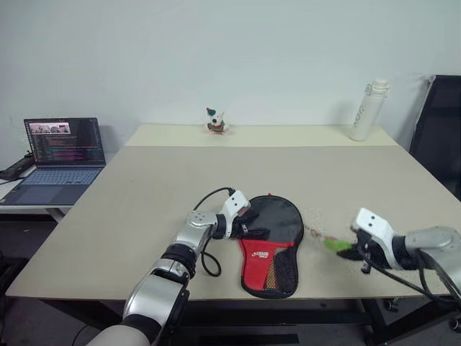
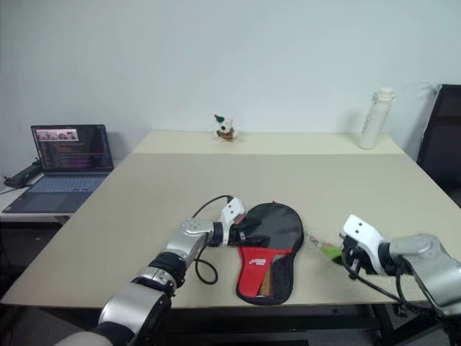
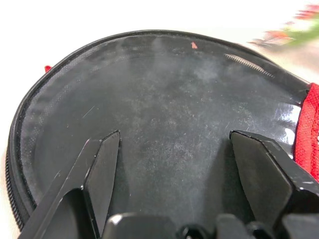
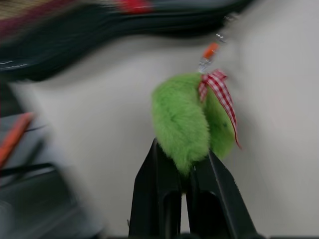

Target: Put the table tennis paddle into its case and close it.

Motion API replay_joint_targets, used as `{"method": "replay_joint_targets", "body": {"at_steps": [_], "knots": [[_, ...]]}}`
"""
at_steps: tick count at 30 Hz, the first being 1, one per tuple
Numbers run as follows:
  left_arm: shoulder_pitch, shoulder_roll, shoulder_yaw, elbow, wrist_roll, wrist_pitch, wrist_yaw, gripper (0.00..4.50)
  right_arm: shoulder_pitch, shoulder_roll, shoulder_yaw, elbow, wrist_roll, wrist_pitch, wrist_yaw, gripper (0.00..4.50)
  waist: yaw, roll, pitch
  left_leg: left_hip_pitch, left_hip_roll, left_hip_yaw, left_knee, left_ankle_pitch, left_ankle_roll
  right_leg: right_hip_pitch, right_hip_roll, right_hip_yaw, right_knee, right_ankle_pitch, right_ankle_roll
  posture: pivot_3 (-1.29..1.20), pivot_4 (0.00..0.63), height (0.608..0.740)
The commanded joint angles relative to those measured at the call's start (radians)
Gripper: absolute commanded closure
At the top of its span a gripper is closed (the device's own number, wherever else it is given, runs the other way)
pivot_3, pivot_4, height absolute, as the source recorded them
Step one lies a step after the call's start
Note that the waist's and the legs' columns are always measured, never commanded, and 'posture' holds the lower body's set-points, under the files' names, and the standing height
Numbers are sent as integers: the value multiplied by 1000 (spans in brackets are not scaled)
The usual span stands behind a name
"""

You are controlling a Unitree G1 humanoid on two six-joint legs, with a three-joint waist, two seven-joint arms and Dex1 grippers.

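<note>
Soft, light case: left pincer gapes over it; right pincer, at its 3 o'clock, pinches the fuzzy pom-pom pull.

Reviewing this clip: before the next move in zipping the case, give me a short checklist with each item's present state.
1. right gripper shut on the green pom-pom pull: ok.
2. left gripper open, fingers spread over the case, steadying it: ok.
3. Paddle fully inside the case: cannot tell.
4. Zipper closed all round: cannot tell.
5. Case lying flat on the table: ok.
6. Chain from pull to case not snagged: cannot tell.
</note>
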Motion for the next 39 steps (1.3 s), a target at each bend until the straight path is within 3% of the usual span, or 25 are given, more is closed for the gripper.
{"method": "replay_joint_targets", "body": {"at_steps": [1,11,23,33,36,39], "knots": [[27,-9,-45,71,72,27,33,683,91,-52,-50,-181,85,47,30,4478,1,0,0,0,0,0,0,0,0,0,0,0,0,0,0,0,150,740],[19,-18,-43,86,87,18,48,683,284,-117,-49,-414,221,50,55,4478,13,0,-2,0,-1,-4,-1,-4,2,9,-1,-3,-14,-1,4,0,150,740],[18,-27,-43,87,94,14,65,683,353,-143,-22,-530,340,43,38,4478,12,-3,-3,6,0,-3,-1,-7,3,14,-1,-4,-13,-6,0,0,150,740],[15,-36,-44,86,94,16,67,683,320,-147,-26,-559,422,73,-35,4478,13,-4,-3,6,0,-3,-1,-7,3,14,-2,-4,-14,-4,3,0,150,740],[11,-43,-43,85,93,18,68,683,311,-153,-69,-567,492,104,-46,3795,13,-4,-3,6,0,-3,-1,-7,3,14,-2,-4,-14,-4,3,0,150,740],[9,-49,-41,82,90,20,66,683,287,-150,-110,-565,558,132,-82,2836,13,-4,-3,6,0,-3,-1,-7,3,14,-2,-4,-14,-4,3,0,150,740]]}}
